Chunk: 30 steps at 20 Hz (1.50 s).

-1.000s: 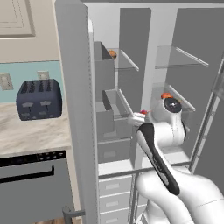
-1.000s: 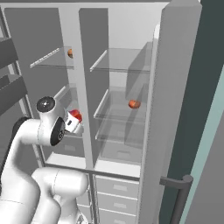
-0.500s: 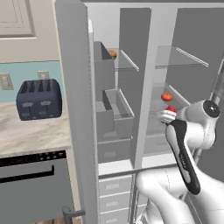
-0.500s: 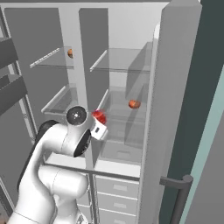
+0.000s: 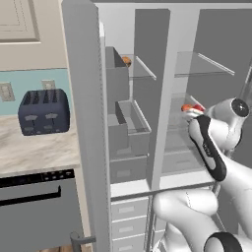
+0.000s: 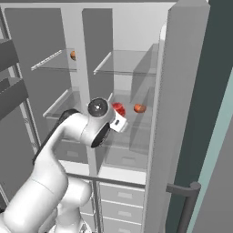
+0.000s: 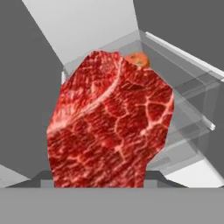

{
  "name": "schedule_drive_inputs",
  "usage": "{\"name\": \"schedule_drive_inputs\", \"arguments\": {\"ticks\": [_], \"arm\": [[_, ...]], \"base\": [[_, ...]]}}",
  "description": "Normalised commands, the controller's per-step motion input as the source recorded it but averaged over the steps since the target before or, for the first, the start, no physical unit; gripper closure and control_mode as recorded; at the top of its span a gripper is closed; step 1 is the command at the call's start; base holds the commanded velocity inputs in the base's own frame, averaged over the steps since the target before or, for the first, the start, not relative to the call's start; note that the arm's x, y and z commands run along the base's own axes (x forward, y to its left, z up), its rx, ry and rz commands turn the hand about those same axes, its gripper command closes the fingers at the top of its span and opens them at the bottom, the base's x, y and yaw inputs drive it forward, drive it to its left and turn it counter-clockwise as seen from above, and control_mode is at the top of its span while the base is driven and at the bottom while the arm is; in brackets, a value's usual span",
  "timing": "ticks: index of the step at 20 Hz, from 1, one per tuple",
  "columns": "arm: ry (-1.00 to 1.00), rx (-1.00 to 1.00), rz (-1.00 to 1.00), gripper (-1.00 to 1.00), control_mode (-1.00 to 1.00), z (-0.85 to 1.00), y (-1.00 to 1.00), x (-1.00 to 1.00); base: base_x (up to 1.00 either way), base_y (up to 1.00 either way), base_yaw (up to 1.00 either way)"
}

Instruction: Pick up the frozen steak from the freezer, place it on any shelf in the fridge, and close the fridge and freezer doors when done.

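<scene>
The frozen steak (image 7: pixel 109 127), red and marbled, stands upright close before the hand camera and hides the fingertips. My gripper (image 6: pixel 119 113) is shut on the steak (image 6: pixel 119 108) and holds it inside the fridge compartment, above the middle glass shelf (image 6: pixel 129 136). In the left base view the steak (image 5: pixel 198 108) shows as a red patch at the tip of my hand, right of the centre divider (image 5: pixel 165 98). The freezer door (image 5: pixel 86 123) and the fridge door (image 6: pixel 182 109) both stand open.
A small orange fruit (image 6: pixel 139 108) lies on the same fridge shelf, just beyond the steak. Another orange item (image 5: pixel 127 61) sits on an upper freezer shelf. Door bins (image 5: pixel 129 129) line the freezer door. A dark toaster (image 5: pixel 43 112) stands on the counter to the left.
The arm has swung right from the freezer side, across the centre divider and into the fridge compartment, carrying the steak toward the orange fruit.
</scene>
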Motion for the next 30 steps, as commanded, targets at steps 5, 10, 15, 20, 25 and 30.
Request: {"name": "schedule_drive_inputs", "arguments": {"ticks": [5, 10, 15, 20, 25, 30], "arm": [[0.02, 0.0, 0.0, 1.0, -1.0, -0.1, -0.17, 0.97], [0.0, 0.0, 0.0, 1.0, -1.0, -0.28, -0.16, 0.83], [0.0, 0.0, 0.01, 1.0, -1.0, -0.33, -0.01, 0.6], [0.02, 0.0, 0.02, 1.0, -1.0, -0.4, 0.0, 0.51], [0.01, 0.0, 0.07, 1.0, -1.0, -0.31, -0.05, 0.36], [0.0, 0.0, 0.12, 1.0, -1.0, -0.07, -0.26, 0.12]], "base": [[0.0, 0.0, 0.0], [0.0, 0.0, 0.0], [0.0, 0.0, 0.0], [0.0, 0.0, 0.0], [0.0, 0.0, 0.0], [0.0, 0.0, 0.0]]}}
